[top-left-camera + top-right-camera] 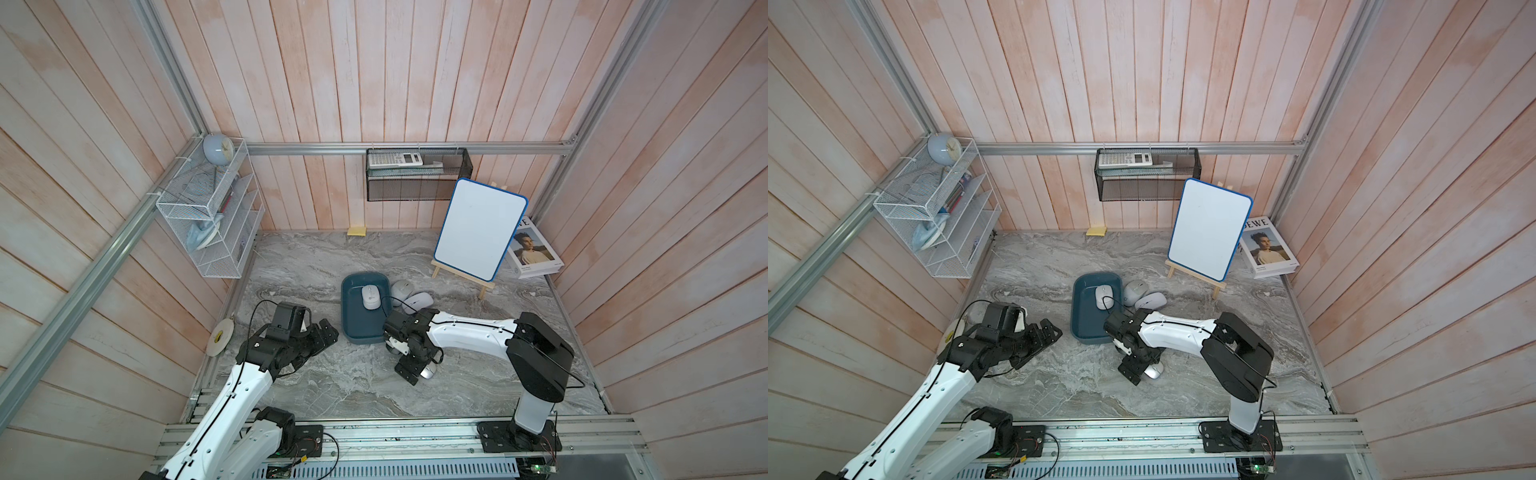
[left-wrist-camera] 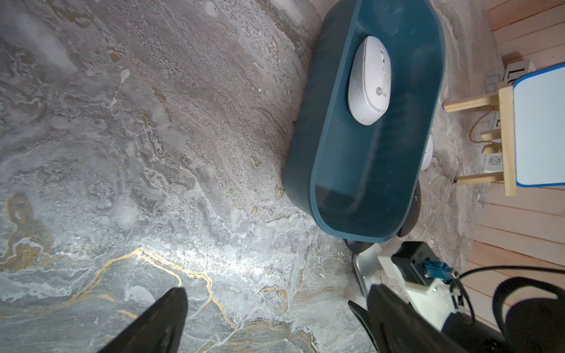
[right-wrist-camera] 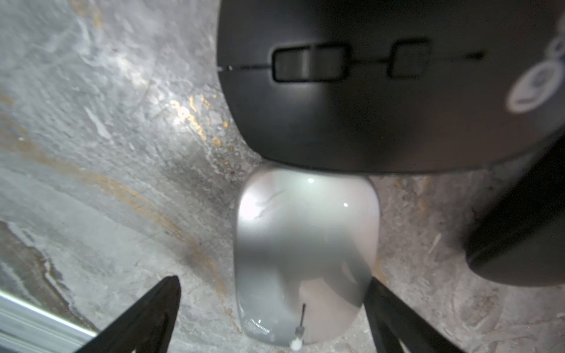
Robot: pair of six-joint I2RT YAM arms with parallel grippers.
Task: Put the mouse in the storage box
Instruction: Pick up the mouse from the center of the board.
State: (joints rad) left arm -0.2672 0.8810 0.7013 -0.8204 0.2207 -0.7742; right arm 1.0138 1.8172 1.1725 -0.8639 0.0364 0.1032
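- Silver mouse (image 3: 305,244): on the tabletop, just off the near short end of the storage box (image 1: 361,328), toward the front edge.
- Right gripper (image 3: 272,279): directly over it, jaws wide, a finger either side. The mouse's long axis runs along the gap, so closing should meet its narrow width.
- Left gripper (image 2: 275,290): wide, empty, left of the box, farther off.
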